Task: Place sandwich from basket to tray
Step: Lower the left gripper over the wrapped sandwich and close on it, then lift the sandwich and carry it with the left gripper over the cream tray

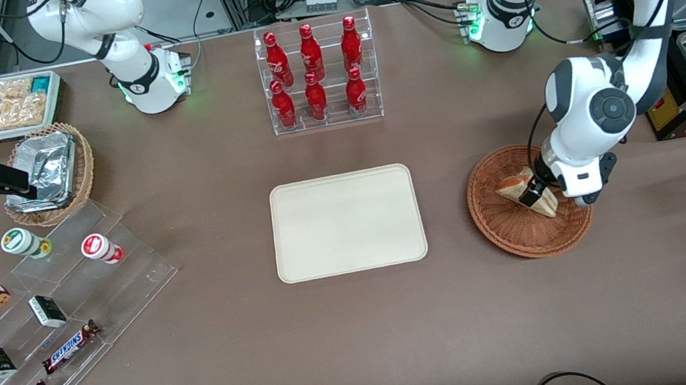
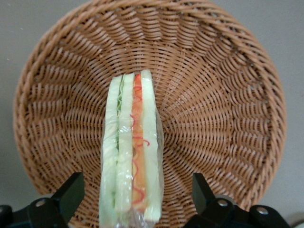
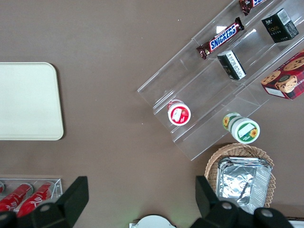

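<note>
- Sandwich (image 2: 130, 152): a plastic-wrapped triangular wedge standing on edge in the reddish-brown wicker basket (image 1: 509, 229), its cut face with the red-orange and green filling turned up toward the wrist camera.
- Long axis: in the wrist view the filling layers run lengthwise between the two fingers; in the front view the wedge (image 1: 512, 185) lies slantwise across the basket.
- Handling, as a judgement: light, soft bread that would crush under a hard squeeze, and a film wrap that is probably slippery. The broad bread faces, at mid-length, look the best place to grip, with gentle pressure.
- Left gripper (image 2: 135, 190): over the basket, still above the sandwich. Its black fingers (image 2: 66, 194) stand spread, each clear of a bread face, so nothing is grasped.
- Basket: near the working arm's end of the desk, about midway between the desk's two long edges.
- Tray (image 1: 347, 222): cream, rectangular, bare, at the desk's middle and well apart from the basket.
- Step in hand, as a judgement: the approach down to the sandwich; the lift and carry to the tray are not yet done.
</note>
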Tool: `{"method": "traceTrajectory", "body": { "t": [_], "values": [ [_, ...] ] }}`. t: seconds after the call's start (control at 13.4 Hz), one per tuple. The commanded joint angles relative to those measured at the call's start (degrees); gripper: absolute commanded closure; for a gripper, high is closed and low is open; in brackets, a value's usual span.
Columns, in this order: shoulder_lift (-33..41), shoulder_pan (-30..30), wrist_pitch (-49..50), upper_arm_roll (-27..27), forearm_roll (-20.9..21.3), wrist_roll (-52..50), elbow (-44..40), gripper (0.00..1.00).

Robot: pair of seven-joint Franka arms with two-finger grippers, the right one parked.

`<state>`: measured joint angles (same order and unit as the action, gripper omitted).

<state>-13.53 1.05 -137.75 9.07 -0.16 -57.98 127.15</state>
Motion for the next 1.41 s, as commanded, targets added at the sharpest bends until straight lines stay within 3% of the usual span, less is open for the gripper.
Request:
{"method": "traceTrajectory", "body": {
  "t": [0.0, 0.07, 0.22, 0.3, 0.45, 0.82, 1.12, 1.34],
  "values": [
    [-1.2, 0.1, -2.4, 0.1, -0.5, -1.3, 0.7, 0.0],
    [-1.8, 0.1, -3.6, 0.1, -0.5, -1.3, 0.8, 0.05],
    [-1.9, 0.1, -3.4, 0.1, -0.4, -2.3, 0.8, 0.8],
    [-1.9, 0.2, -3.2, 0.1, -0.3, -2.2, 0.7, 1.0],
    [-1.1, 0.2, -1.7, 0.1, 0.0, -2.1, 0.4, 1.0],
    [3.9, 0.3, 13.8, 1.2, 3.9, -1.1, -7.1, 1.0],
    [0.7, 7.5, 24.4, 1.9, 6.2, -1.3, -21.1, 1.0],
    [-5.9, 14.6, 32.8, 1.9, 5.6, -1.4, -35.1, 1.0]
  ]
}}
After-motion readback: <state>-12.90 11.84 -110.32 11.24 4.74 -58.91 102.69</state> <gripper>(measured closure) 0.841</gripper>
